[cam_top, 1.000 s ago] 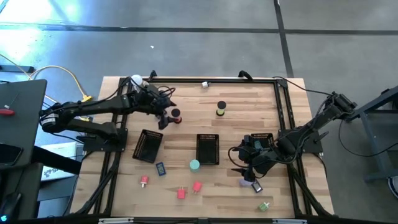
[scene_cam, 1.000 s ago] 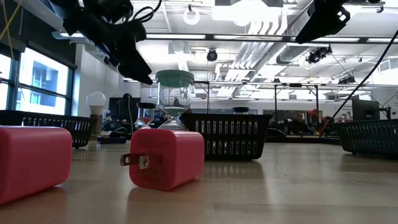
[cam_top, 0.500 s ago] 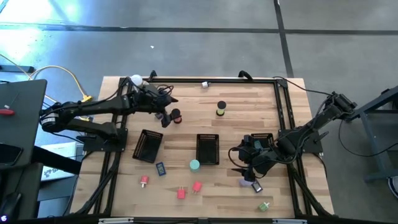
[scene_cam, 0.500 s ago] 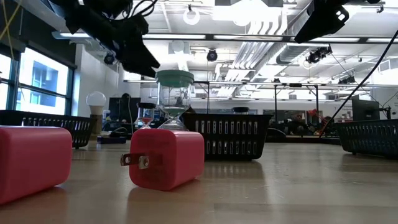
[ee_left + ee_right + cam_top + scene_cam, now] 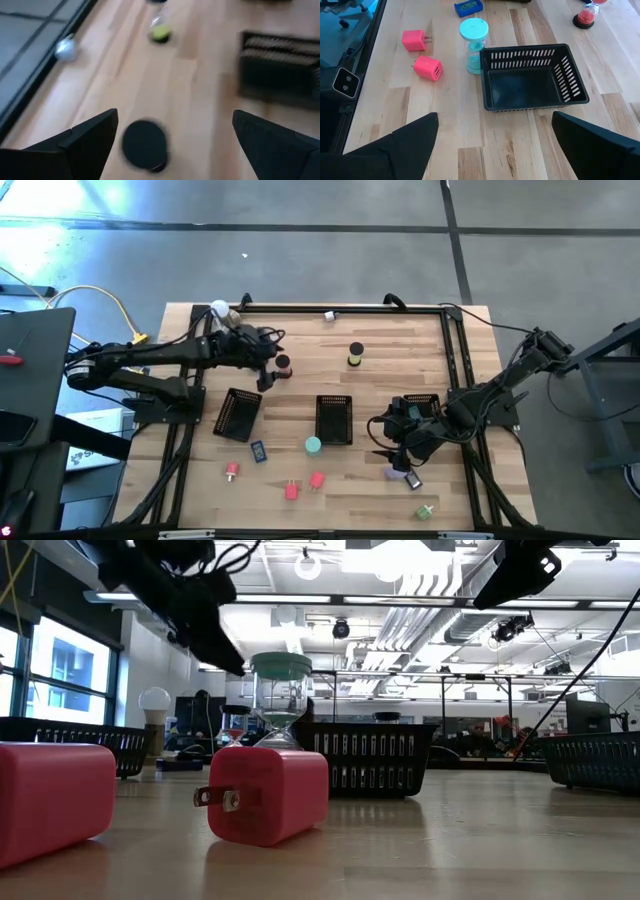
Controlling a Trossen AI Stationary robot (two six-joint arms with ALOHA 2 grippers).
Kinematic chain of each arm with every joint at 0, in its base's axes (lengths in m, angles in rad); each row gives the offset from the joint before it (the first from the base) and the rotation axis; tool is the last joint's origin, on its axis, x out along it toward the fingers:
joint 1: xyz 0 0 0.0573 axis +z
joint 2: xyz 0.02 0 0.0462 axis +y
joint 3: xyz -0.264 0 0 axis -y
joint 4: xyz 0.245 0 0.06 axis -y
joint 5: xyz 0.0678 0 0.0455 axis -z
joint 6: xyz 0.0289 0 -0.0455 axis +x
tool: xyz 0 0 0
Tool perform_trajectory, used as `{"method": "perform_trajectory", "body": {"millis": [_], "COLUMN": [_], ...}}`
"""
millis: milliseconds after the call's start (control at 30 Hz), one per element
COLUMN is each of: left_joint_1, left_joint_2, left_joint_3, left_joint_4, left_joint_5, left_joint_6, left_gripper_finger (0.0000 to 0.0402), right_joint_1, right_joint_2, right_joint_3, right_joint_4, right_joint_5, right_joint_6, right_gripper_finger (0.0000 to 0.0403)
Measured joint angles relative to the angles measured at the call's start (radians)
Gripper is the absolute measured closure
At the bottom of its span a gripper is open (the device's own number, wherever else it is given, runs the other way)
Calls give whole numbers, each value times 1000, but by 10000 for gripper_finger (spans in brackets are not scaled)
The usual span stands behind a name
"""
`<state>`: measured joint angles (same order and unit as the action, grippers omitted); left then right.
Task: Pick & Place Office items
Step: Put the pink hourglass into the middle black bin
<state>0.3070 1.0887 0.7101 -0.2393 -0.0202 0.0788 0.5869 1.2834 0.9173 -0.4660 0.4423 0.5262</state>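
The left end effector is held wide open at the far left of the worktop, with its fingers spread to either side of the black-capped red hourglass, which stands just beside it and is not yet gripped. Over the last second the arm was swung slightly towards the hourglass and then drawn back to almost where it began, while the hourglass itself has not been moved. This is judged to be a fine correction of the approach rather than a grasp, so the pick of this item is still to be made. A further descent and a closing of the fingers would be needed before it can be carried to the black mesh tray near it. The right end effector is also held wide open, high at the near right, and has not been shifted.
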Motion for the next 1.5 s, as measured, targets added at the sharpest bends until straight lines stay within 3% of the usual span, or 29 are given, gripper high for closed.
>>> {"method": "perform_trajectory", "body": {"millis": [133,833,1500], "left_joint_1": [20,30,38], "left_joint_2": [10,215,246], "left_joint_3": [-3,-3,-3], "left_joint_4": [-40,46,68], "left_joint_5": [-63,-64,-63], "left_joint_6": [0,-1,1], "left_gripper_finger": [19,19,19], "right_joint_1": [0,0,0], "right_joint_2": [0,0,0], "right_joint_3": [0,0,0], "right_joint_4": [3,8,7], "right_joint_5": [0,0,0], "right_joint_6": [0,0,-6], "right_gripper_finger": [23,23,23]}}
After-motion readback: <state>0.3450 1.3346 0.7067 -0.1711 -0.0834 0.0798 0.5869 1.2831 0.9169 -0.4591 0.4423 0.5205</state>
